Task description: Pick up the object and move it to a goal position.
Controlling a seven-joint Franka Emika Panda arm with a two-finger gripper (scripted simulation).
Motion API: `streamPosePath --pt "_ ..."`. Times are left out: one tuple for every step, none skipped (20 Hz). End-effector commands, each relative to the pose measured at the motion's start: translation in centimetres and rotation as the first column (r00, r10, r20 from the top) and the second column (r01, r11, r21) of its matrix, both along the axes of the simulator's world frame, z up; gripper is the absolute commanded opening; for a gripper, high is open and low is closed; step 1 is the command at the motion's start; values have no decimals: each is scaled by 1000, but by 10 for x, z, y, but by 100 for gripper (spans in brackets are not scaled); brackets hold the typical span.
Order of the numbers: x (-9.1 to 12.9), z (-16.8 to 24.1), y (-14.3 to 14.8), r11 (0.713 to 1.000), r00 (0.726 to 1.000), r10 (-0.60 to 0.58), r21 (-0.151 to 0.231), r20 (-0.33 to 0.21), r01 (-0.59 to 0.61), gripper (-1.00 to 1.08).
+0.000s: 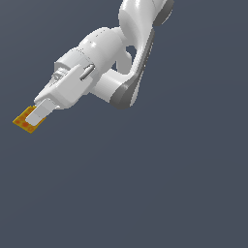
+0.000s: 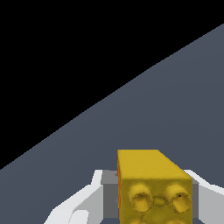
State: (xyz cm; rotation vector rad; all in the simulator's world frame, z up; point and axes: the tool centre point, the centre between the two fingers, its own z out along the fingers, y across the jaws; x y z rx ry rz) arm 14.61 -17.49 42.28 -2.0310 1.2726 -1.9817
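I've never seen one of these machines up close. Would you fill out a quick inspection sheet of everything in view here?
Surface: plain grey-blue ground, unmarked.
Job's things: small yellow-orange block with darker spots, sitting between the gripper's fingers.
Clutter: nothing seen.
Grippers: white gripper, fingers on either side of the block, apparently closed on it.
Cables: nothing seen.
Surroundings: white robot arm; black void beyond the ground's edge in the wrist view; no goal marker visible.
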Motion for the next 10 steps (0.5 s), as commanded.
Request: streamPosePath --pt "-3 11 -2 1000 999 -12 -8 30 12 -100" --pt "-4 14 -3 1000 999 -15 -11 39 16 -100" --pt "-5 17 -3 1000 999 -18 -12 46 18 -100" --pt "-5 19 -4 1000 998 -20 -14 51 21 -100" --pt "-6 20 -4 1000 998 -22 -15 55 23 -100" --pt "-6 21 -4 1000 998 -23 -15 57 24 -100" --pt "-6 21 -5 1000 998 -24 -15 58 25 -100" --pt "-7 21 -4 1000 998 -24 -15 58 25 -100" --pt "-6 20 -5 1000 998 -24 -15 56 25 -100" --pt "-6 20 -5 1000 998 -24 -15 56 24 -100"
